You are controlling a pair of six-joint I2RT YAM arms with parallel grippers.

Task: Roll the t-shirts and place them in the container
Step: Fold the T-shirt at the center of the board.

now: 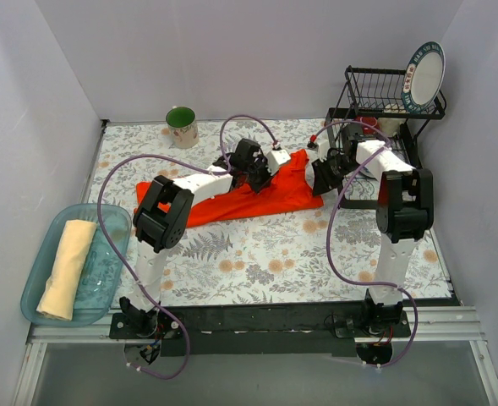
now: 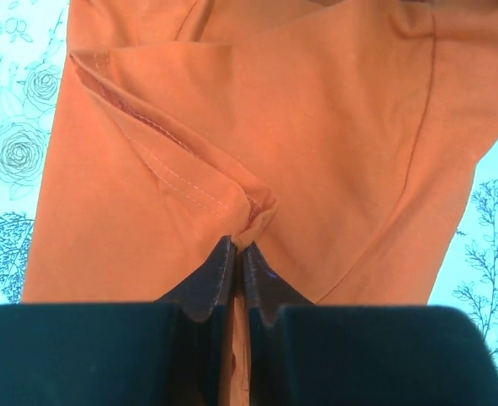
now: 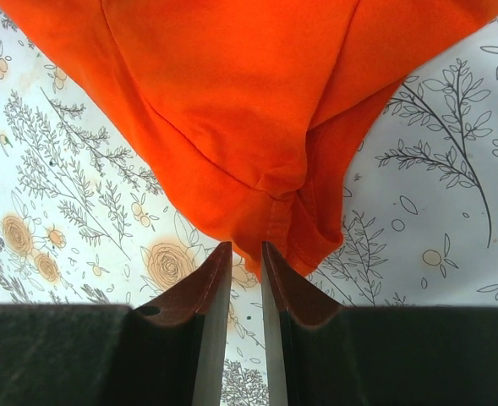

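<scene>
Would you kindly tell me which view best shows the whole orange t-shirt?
Top external: the orange t-shirt shows nearly whole, spread out. The left wrist view shows only a hem fold pinched by the left tool; the right wrist view, only a part near the right tool.

We log the white-and-black left arm [image 1: 189,188] folded sharply at the elbow, forearm reaching away and inward. The dark two-finger left gripper [image 2: 238,247] has its jaws pressed together on a fold of the bright orange-red cloth t-shirt [image 2: 316,127]. The white-and-black right arm [image 1: 398,207] stands taller, wrist angled inward. The right gripper [image 3: 247,247] is at the shirt's hem, jaws partly open.
</scene>
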